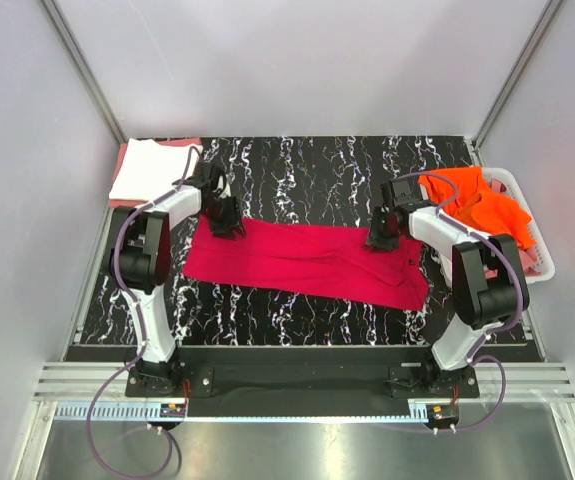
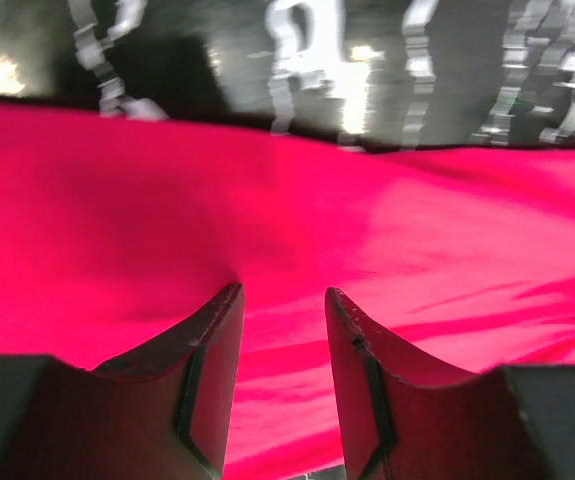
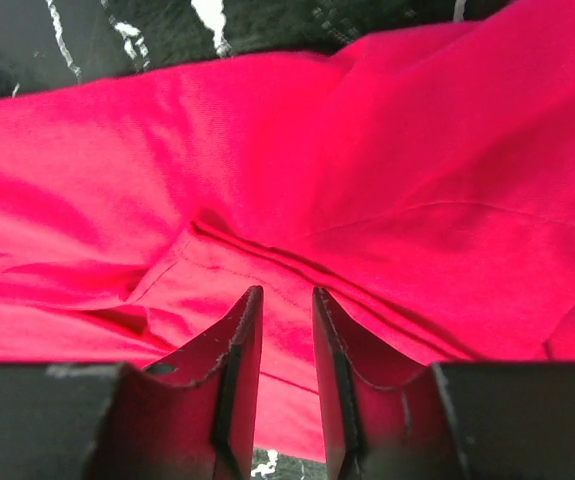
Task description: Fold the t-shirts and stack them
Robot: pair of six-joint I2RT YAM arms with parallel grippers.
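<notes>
K: Fingers (image 2: 207, 340) of left gripper (image 2: 282, 292) stand apart, nothing between them, only red shirt (image 2: 387, 220) lying below. It hovers at the shirt's far left corner, in top view.

R: Shirt position?

K: Red shirt (image 1: 307, 262) lies flat on table (image 1: 317, 160) as a long band, left to right between the arms, right end sitting nearer the bases. Appears folded lengthwise; judged mid-task, cross folds not yet done.

R: Right side?

K: Right gripper (image 3: 285, 292) fingers (image 3: 237, 340) also apart, a narrower gap, holding nothing. A seam and a tucked flap of cloth lie just ahead of the tips.

R: Rest of the task?

K: White shirt (image 1: 152, 168) folded on pink shirt (image 1: 185, 143) at far left corner. Orange shirts (image 1: 477, 200) heaped in basket (image 1: 542, 262) at far right.

R: Risks?

K: Left: tips sit low over the cloth, so a sideways move could drag the edge and open the fold. Middle: the band is skewed, so a cross fold may land crooked. Right: layers are stacked under the tips, and a shallow pinch may take the top layer only, so the flap spills out. Uneven lifts by the two arms would twist the band.
</notes>
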